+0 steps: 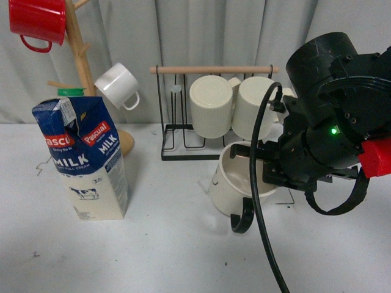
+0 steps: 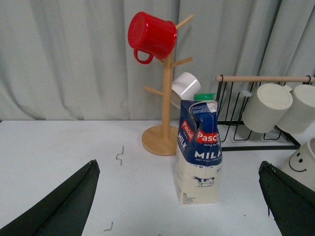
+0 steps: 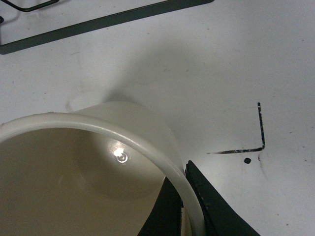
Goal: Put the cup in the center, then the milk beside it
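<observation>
The cup [image 1: 231,183], a wide cream-white mug with a black C-shaped handle [image 1: 242,217], hangs tilted just above the white table right of the middle. My right gripper [image 1: 263,168] is shut on its rim. In the right wrist view the rim [image 3: 147,150] is pinched between the black fingers [image 3: 206,201]. The cup's smiley face shows at the edge of the left wrist view [image 2: 300,162]. The milk [image 1: 84,155], a blue and cream carton with a green cap, stands upright at the left; it also shows in the left wrist view [image 2: 198,152]. My left gripper [image 2: 179,206] is open and empty, short of the milk.
A wooden mug tree [image 1: 82,67] with a red mug [image 1: 38,21] and a small white cup [image 1: 118,85] stands behind the milk. A black wire rack [image 1: 183,131] with cream mugs [image 1: 211,105] stands behind the cup. A black corner mark [image 3: 258,135] is on the table.
</observation>
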Controlling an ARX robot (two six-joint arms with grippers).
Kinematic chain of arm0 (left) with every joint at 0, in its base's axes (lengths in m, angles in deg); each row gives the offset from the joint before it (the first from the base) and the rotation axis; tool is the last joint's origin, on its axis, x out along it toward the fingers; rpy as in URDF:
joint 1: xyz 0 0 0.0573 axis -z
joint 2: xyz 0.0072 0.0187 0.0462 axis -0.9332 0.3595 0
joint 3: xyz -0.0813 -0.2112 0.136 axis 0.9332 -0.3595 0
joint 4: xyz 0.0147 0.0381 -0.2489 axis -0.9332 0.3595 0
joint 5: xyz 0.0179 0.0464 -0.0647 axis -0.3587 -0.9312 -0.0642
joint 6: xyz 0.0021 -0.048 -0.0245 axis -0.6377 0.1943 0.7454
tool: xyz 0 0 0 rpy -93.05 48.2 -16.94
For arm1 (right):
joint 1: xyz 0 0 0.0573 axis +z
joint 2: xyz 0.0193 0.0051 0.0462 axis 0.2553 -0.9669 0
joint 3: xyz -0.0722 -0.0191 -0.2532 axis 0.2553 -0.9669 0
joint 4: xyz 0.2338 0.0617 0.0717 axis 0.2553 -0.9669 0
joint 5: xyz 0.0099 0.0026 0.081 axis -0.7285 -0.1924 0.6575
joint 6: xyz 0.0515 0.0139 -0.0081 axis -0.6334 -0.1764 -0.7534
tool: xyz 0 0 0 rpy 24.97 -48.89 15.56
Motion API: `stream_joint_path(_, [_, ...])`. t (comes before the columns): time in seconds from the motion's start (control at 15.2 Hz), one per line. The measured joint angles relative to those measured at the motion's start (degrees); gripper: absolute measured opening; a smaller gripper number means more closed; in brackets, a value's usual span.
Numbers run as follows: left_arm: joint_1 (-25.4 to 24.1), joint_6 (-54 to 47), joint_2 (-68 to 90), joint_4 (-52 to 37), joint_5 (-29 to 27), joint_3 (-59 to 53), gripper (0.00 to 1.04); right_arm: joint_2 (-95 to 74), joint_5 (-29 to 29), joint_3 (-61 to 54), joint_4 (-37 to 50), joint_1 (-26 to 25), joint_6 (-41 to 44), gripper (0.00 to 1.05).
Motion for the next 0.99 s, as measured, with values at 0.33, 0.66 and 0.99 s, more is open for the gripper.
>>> stream_joint_path(0.33, [0.0, 0.0, 0.0, 0.0, 0.0, 0.0, 0.98, 0.0, 0.3, 0.0, -1.6, 0.6, 1.4, 0.03])
stream_joint_path(0.66, [0.0, 0.0, 0.0, 0.0, 0.0, 0.0, 0.98, 0.0, -0.9, 0.0, -2.0, 0.8, 1.6, 0.07])
stream_joint_path(0.99, [0.0, 0.0, 0.0, 0.0, 0.0, 0.0, 0.98, 0.1, 0.3, 0.6, -1.7, 0.7, 1.0, 0.66])
